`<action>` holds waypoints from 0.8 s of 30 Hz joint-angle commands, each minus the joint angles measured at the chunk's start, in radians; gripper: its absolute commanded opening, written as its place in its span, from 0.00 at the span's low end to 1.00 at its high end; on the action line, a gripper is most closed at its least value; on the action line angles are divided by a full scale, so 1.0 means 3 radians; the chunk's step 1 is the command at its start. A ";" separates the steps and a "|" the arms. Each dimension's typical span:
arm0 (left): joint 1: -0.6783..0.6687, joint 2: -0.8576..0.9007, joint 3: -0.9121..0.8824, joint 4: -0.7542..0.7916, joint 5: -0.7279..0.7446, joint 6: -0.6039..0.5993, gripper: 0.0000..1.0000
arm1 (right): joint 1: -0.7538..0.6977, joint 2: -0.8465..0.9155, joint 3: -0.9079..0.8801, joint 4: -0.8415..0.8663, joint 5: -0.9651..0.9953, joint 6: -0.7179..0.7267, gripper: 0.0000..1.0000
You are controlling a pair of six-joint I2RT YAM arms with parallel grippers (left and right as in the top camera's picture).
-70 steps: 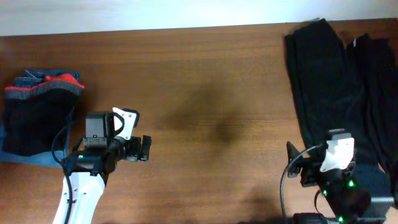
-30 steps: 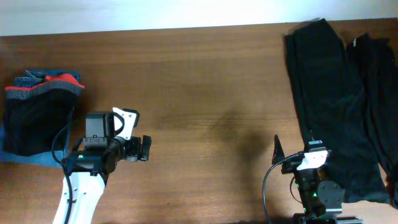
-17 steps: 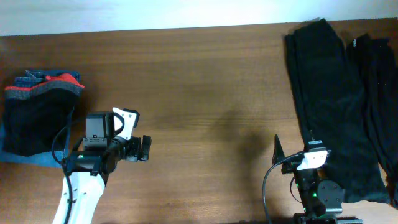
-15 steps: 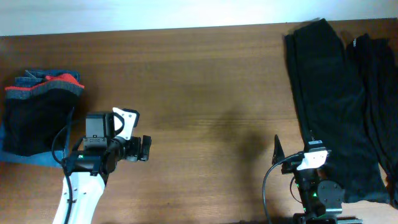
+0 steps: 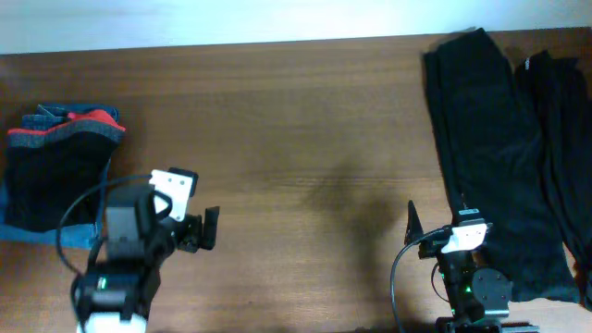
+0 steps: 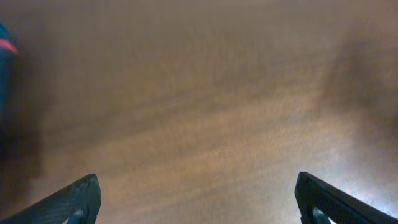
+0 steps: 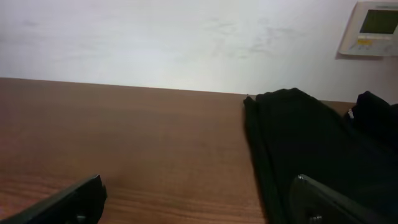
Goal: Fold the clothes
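**Unfolded trousers wait, both grippers empty**

The black trousers (image 5: 486, 157) lie full-length on the right side of the table (image 5: 314, 120), a second black garment (image 5: 566, 129) just beside them. The right gripper (image 7: 198, 200) sits near their lower end, jaws wide, holding nothing. The left gripper (image 6: 198, 199), equally wide and empty, hangs over bare wood near a folded black garment (image 5: 55, 176). Likely step: drawing the left arm back to its rest pose

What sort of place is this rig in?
Probably an indoor lab or office room: a brown wood-grain tabletop against a plain white wall, a beige wall-mounted control panel with a small display, long black garments laid out.
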 commanded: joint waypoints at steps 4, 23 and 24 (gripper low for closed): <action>0.0011 -0.1144 -0.0662 0.0482 -0.0043 -0.0005 0.99 | 0.0018 -0.0013 -0.0015 -0.0024 0.0029 0.0005 0.99; 0.0027 -0.2692 -0.2515 0.2786 -0.0481 -0.0078 0.99 | 0.0018 -0.0013 -0.0015 -0.0024 0.0029 0.0005 0.99; 0.0027 -0.2794 -0.2515 0.2731 -0.0579 -0.0078 0.99 | 0.0018 -0.0013 -0.0015 -0.0024 0.0029 0.0005 0.99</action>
